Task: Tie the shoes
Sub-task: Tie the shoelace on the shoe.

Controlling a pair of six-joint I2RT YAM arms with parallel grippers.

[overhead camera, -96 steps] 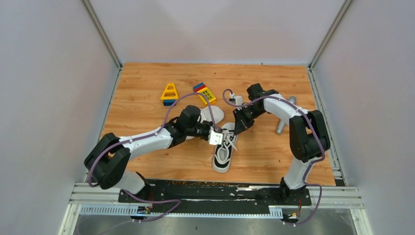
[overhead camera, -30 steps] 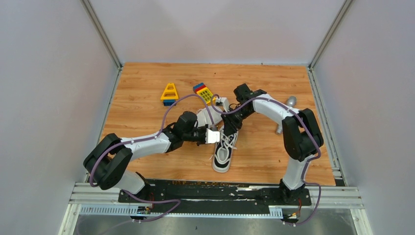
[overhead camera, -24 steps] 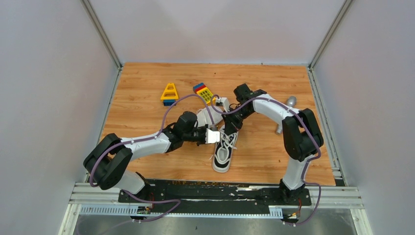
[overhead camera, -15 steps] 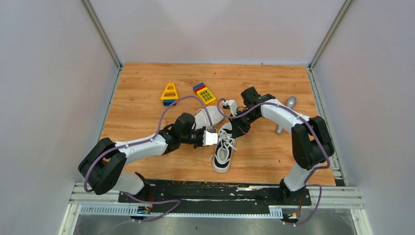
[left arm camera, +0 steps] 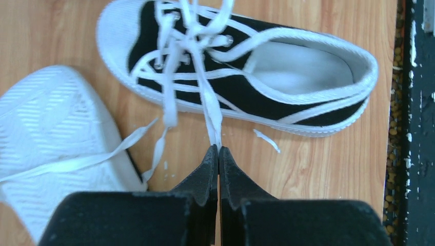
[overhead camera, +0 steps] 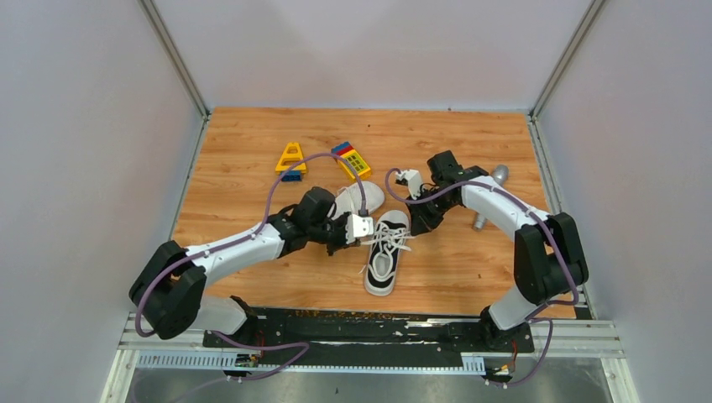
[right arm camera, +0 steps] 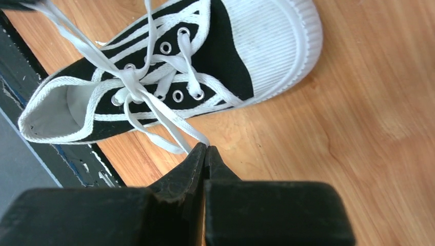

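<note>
Upright black canvas sneaker (overhead camera: 386,252) w/ white toe cap sits near mid near edge of wooden worktop (overhead camera: 252,151); its twin (overhead camera: 357,198) lies sole-up just behind. Left gripper (left arm camera: 219,150) & right gripper (right arm camera: 206,147) are each pinched closed on a white lace (left arm camera: 209,110) loop. Risk: thin lace slips out, or uneven pull drags the sneaker.

Shoe (left arm camera: 246,95): matt black canvas; toe cap (right arm camera: 267,31) ribbed white rubber; laces (right arm camera: 128,81) flat woven cloth. Table (right arm camera: 359,128): smooth wood-grain, slight sheen.

Two shoes (overhead camera: 384,256) (overhead camera: 358,198), two toy blocks (overhead camera: 291,159) (overhead camera: 353,160), one cylinder (overhead camera: 499,175)
</note>
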